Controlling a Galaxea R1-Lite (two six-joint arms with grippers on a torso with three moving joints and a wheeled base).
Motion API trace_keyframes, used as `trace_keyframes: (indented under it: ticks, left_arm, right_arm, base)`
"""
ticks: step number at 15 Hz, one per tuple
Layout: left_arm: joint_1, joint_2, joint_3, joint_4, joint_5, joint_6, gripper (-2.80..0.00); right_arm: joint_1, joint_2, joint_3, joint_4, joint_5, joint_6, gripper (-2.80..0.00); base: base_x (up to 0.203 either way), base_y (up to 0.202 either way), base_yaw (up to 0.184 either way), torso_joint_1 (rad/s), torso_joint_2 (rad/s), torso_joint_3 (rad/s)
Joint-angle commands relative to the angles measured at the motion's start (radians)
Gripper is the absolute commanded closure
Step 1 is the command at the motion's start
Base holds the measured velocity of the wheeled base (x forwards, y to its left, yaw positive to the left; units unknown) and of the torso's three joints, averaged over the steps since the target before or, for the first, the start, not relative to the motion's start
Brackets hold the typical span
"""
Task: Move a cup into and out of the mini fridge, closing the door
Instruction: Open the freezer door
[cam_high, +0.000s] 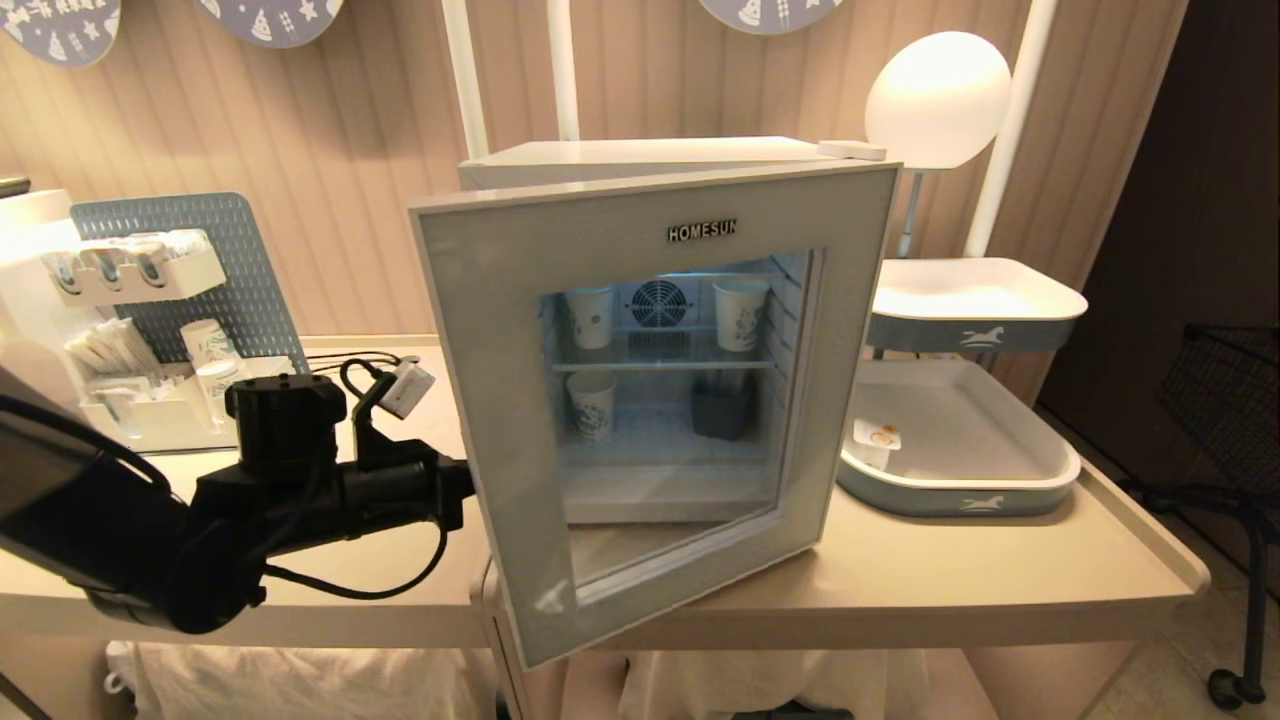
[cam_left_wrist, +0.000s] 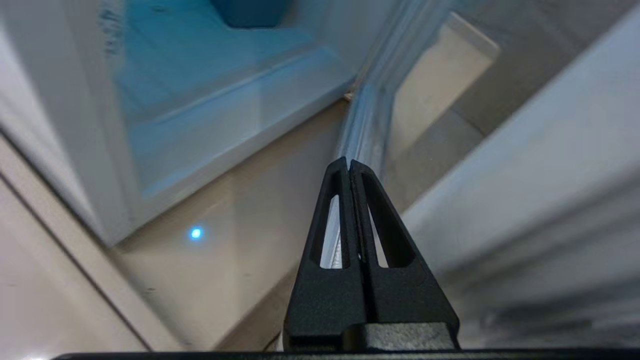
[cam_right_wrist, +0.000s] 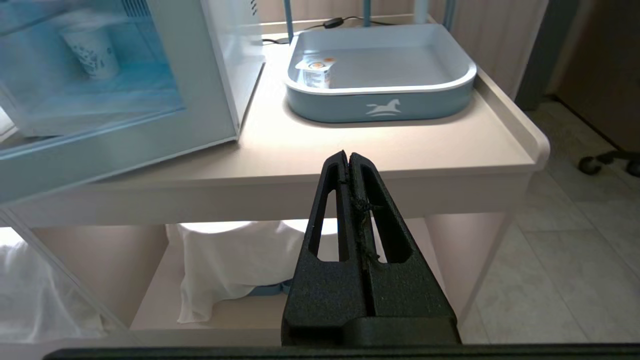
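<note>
The mini fridge (cam_high: 640, 155) stands on the beige table with its door (cam_high: 480, 400) swung partly open toward me. Cups are in view. My left arm (cam_high: 330, 490) reaches in from the left, and the door's edge hides its fingers in the head view. In the left wrist view my left gripper (cam_left_wrist: 348, 162) is shut on nothing, pointing down at the table in the gap between the fridge's open front (cam_left_wrist: 225, 130) and the door's inner frame (cam_left_wrist: 525, 175). My right gripper (cam_right_wrist: 348, 155) hangs shut and empty before the table's front edge.
Three tall paper cups (cam_high: 590, 315) and a dark container (cam_high: 722, 410) show through the door glass. A grey-blue tray (cam_high: 960, 495) right of the fridge holds a small cup with an orange-marked lid (cam_high: 872, 440). A pegboard organiser (cam_high: 150, 300) stands at the left.
</note>
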Motion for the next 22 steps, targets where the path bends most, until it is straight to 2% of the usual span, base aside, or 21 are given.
trace_keyframes:
  ticks: [1, 4, 6, 13, 18, 22]
  left_arm:
    - [-0.004, -0.038, 0.019, -0.004, -0.011, -0.010, 0.00]
    - [-0.015, -0.098, 0.068, -0.001, -0.059, -0.025, 0.00]
    - [-0.052, -0.127, 0.088, 0.000, -0.084, -0.028, 0.00]
    - [-0.275, -0.126, 0.049, 0.001, -0.084, -0.081, 0.00]
    - [-0.457, -0.124, 0.016, 0.037, -0.079, -0.084, 0.00]
    - [-0.545, -0.099, -0.017, 0.054, -0.072, -0.084, 0.00]
  right_arm:
    - [0.000, 0.001, 0.000, 0.000, 0.000, 0.000, 0.00]
    - [0.000, 0.001, 0.000, 0.000, 0.000, 0.000, 0.00]
    - [0.000, 0.001, 0.000, 0.000, 0.000, 0.000, 0.00]
    - [0.000, 0.001, 0.000, 0.000, 0.000, 0.000, 0.00]
    - [0.000, 0.001, 0.000, 0.000, 0.000, 0.000, 0.00]
    - [0.000, 0.001, 0.000, 0.000, 0.000, 0.000, 0.00]
  base:
    - [0.000, 0.000, 0.000, 0.000, 0.00, 0.000]
    - [0.000, 0.000, 0.000, 0.000, 0.00, 0.000]
    - [0.000, 0.000, 0.000, 0.000, 0.00, 0.000]
    - [0.000, 0.000, 0.000, 0.000, 0.00, 0.000]
    - [0.000, 0.000, 0.000, 0.000, 0.00, 0.000]
    - [0.000, 0.000, 0.000, 0.000, 0.00, 0.000]
